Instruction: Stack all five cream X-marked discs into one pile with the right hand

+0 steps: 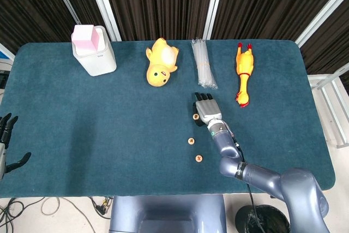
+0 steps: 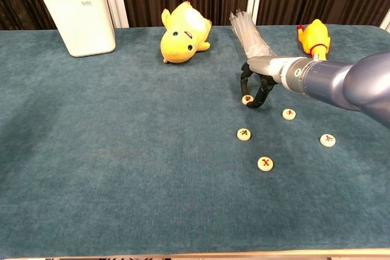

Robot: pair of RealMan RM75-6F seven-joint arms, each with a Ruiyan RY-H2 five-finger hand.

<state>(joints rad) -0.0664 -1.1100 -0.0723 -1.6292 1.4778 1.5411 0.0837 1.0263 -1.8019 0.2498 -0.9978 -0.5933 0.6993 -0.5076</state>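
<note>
- Teal felt-like tabletop carries flat round cream X-marked discs, unstacked.
- My right hand curls dark fingers around one small cream disc.
- My left hand hangs open, empty.

Plush duck at the table's back, box well left of the duck, bundle of straws just right of the duck, rubber chicken further right, five discs scattered in front of the straws, right of the duck.

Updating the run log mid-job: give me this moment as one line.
right hand: fingers around far disc, on table | other four discs: apart, unstacked | left hand: idle, above table's left side
</note>
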